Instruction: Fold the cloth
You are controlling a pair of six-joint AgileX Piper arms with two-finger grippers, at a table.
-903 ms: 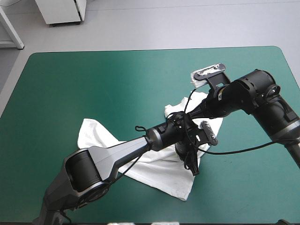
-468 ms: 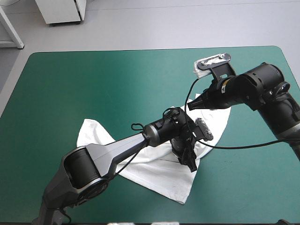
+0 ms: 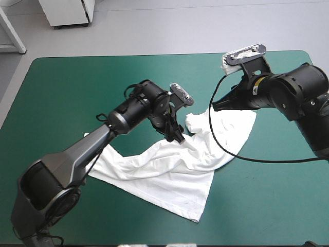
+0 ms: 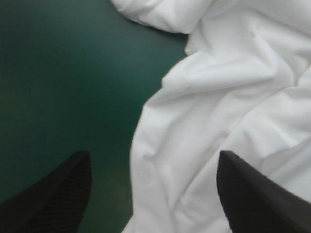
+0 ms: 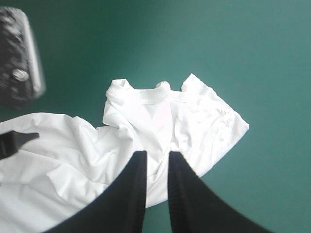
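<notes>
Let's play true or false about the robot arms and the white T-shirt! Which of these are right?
1. The T-shirt lies on the teal-green cover. True.
2. The T-shirt is folded into a neat bundle. False: it is spread out and wrinkled.
3. The left gripper is open. True.
4. The T-shirt hangs over the table's edge. False: all of it lies on the cover, away from the edges.
5. The collar lies ahead of the right gripper. True.

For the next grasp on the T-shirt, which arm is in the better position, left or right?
Probably the left. The left gripper is open, with an edge of the T-shirt well below its fingers. The right gripper is almost shut and looks raised above the T-shirt, holding nothing.
</notes>
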